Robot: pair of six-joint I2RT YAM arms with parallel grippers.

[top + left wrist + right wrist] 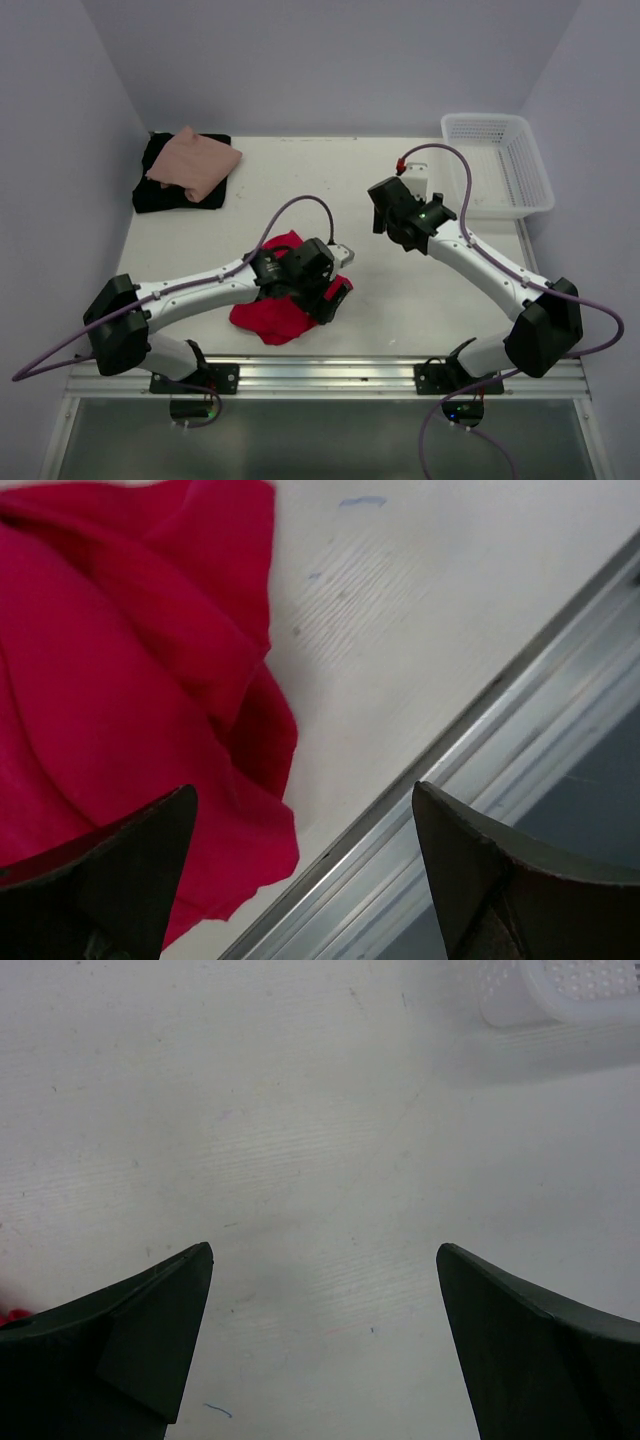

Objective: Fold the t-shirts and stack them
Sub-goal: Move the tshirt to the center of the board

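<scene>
The left arm (200, 290) hid part of the lumpy red shirt (266, 322). Left fingers (120, 880) and right fingers (130, 1350) were spread, empty.

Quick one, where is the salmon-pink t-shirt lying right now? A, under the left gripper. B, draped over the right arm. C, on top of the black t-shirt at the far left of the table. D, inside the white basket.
C: the top view shows the pink t-shirt lying on the black t-shirt at the table's far left corner.
</scene>
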